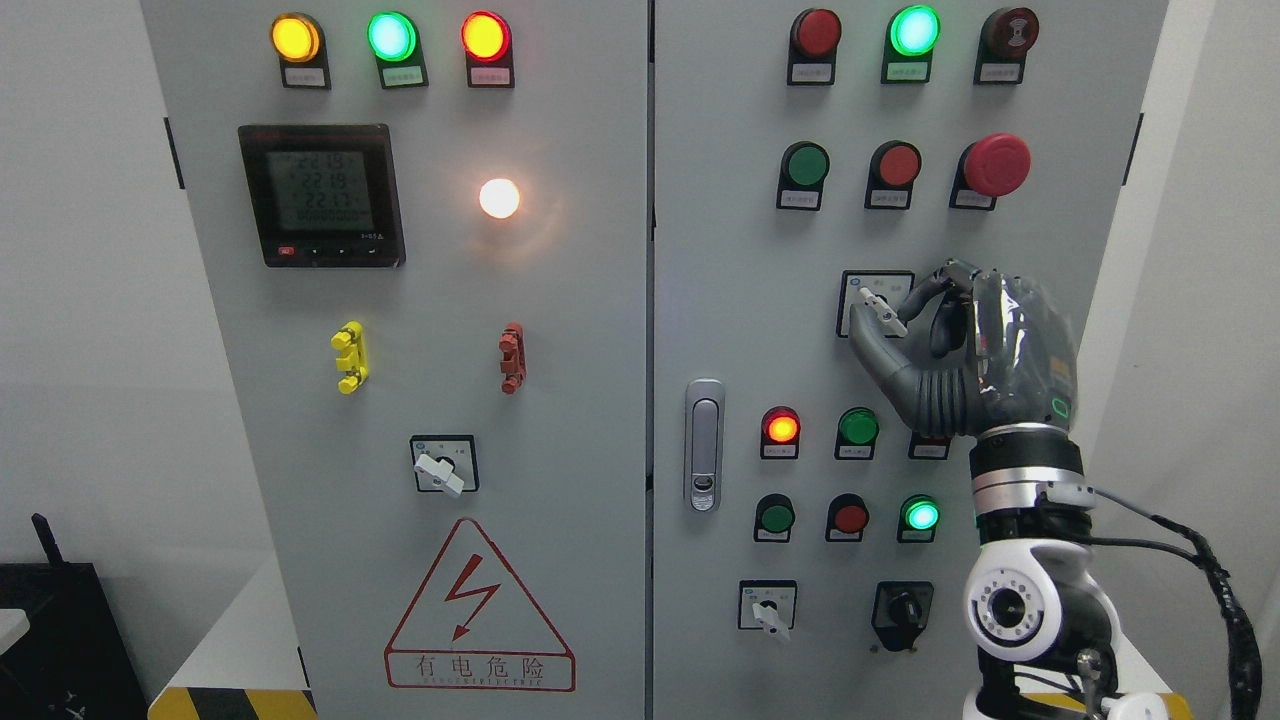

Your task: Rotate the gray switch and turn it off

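Gray switch (883,310) set on the right door of the cabinet (730,300), in a square plate below the row of green, red and mushroom-headed red buttons, above the lit red indicator (781,428). Pale lever of the switch lying slantwise, long axis running from upper left to lower right, the lower-right end pointing toward the palm. Right hand (960,350) raised from the lower right corner on a wrist of silver rings and a white joint, palm turned toward the panel. Fingers (925,290) curled over from above and thumb pressed up from below left, pinching the lever between them; fingertips touching the lever, though exactly how much of it lies inside the grip cannot be told, even with both ends in plain view. Black cable looping away from the wrist to the right edge.

Left door bearing a dark meter (321,195) at upper left, a glowing white lamp (499,198) beside it, a yellow clip (349,357) and a red clip (512,358) further down, then another pale rotary switch (443,466) with its lever also slanted down to the right, above a red warning triangle (478,610). Door handle (704,445) just right of the centre seam
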Controlling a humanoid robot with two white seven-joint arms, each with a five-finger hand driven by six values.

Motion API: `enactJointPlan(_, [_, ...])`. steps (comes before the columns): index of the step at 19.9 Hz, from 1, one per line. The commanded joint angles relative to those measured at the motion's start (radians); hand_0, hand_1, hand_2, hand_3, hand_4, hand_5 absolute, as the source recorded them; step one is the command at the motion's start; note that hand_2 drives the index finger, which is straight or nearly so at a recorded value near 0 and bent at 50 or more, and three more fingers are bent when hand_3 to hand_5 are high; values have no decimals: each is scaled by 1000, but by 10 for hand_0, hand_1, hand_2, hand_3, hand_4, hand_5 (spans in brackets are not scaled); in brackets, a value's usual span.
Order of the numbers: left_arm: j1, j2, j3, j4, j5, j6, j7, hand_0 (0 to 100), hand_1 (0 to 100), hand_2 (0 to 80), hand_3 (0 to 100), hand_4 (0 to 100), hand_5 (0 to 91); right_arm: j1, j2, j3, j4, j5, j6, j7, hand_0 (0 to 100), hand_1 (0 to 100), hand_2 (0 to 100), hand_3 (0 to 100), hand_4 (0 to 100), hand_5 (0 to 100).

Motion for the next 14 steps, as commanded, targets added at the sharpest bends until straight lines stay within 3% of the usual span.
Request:
enactJointPlan(1, [-9,0,8,-26,20,1,0,120,389,0,0,0,0,0,-1,0,1,0,0,0,296,447,644,983,920,1000])
enactJointPlan(14, [-9,0,8,-26,20,1,0,120,389,0,0,0,0,-2,1,2,1,0,0,2,355,423,652,994,924,1000])
